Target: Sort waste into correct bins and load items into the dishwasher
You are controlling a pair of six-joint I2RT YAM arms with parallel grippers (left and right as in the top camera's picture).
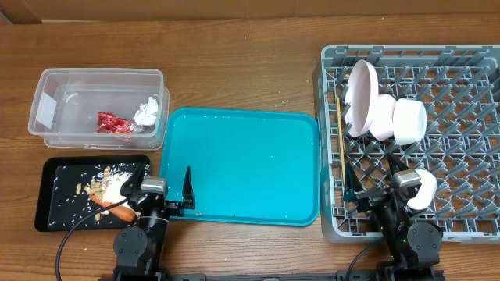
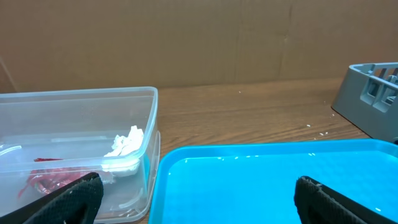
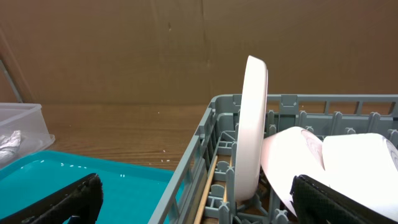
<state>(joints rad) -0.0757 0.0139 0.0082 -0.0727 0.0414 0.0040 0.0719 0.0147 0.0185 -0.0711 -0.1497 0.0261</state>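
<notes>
At the far left, clear tub (image 1: 94,72): it stands on the wooden table (image 1: 234,62), behind the black tray. Inside lie the red wrapper (image 1: 115,123) and the white tissue (image 1: 146,113), close together near its right wall.
Black tray (image 1: 55,211): at the front-left of the table. It holds the food scraps (image 1: 101,186) and the carrot (image 1: 114,208) — the carrot lies just in front of the scraps.
Left gripper (image 2: 198,183): well above the border between the black tray and the teal tray. It is opened wide and nothing is between its jaws.
Teal tray (image 1: 250,156): in the middle of the table, between the black tray and the dish rack.
Dish rack (image 1: 469,55): at the right side, just beside the teal tray.
Chopsticks (image 1: 342,148): inside the dish rack, lying along its left wall.
Plate (image 1: 361,94): standing on its edge in the rear-left part of the dish rack.
Two bowls (image 1: 408,121): tipped on their sides just right of the plate, one against the other.
Right gripper (image 3: 196,180): above the front-left part of the dish rack, near the front end of the chopsticks — jaws wide apart, holding nothing.
</notes>
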